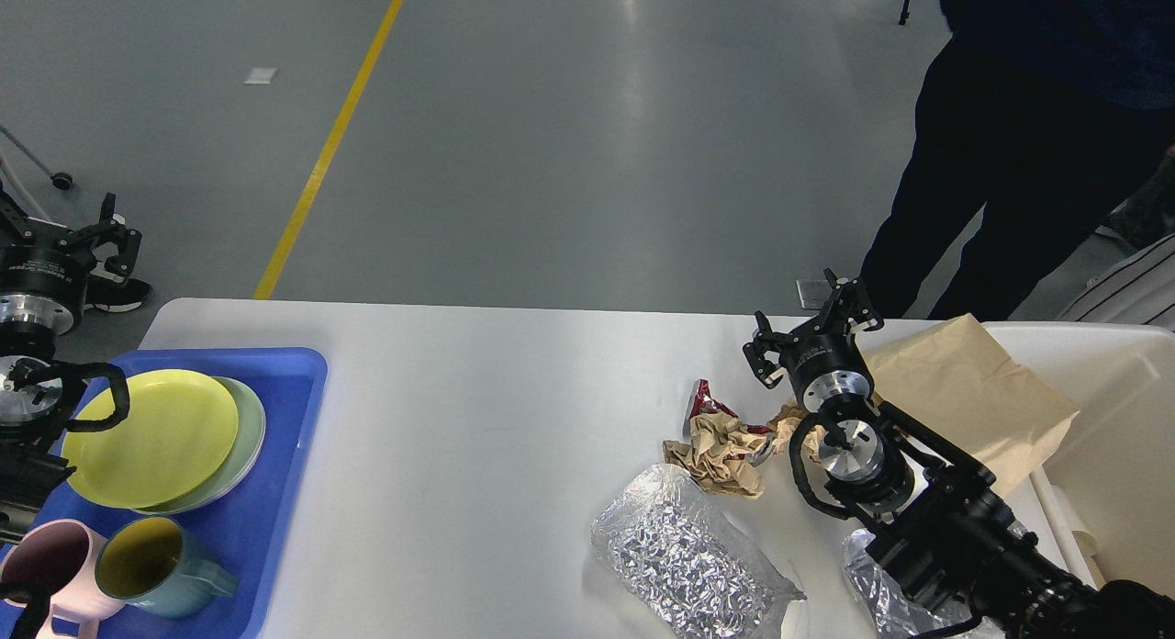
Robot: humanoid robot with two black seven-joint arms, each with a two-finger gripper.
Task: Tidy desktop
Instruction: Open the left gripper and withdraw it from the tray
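1. Nearest to you, a silver foil bag (684,556) lies flat on the desktop (477,419), and a second crinkled foil piece (872,588) shows partly under your right arm at the lower right.
2. At the lower left, a blue tray (275,492) sits on the desktop's left end, holding a pink mug (41,566) touching a teal mug (151,566), with a yellow plate (151,437) stacked on a pale green plate (250,437) behind them.
3. Further in, you see crumpled brown paper (721,446) with a red wrapper (702,400) just behind it, both on the desktop.
4. Your right gripper (812,331) hovers just past that paper with its fingers spread, pinching nothing.
5. Beside it, a brown paper bag (964,400) leans over the rim of a cream bin (1120,437) on the right.
6. Your left gripper (60,230) is raised beyond the desktop's left corner, fingers spread and empty.
7. Farthest, a person in dark clothes (1001,162) stands on the grey floor behind the bin.
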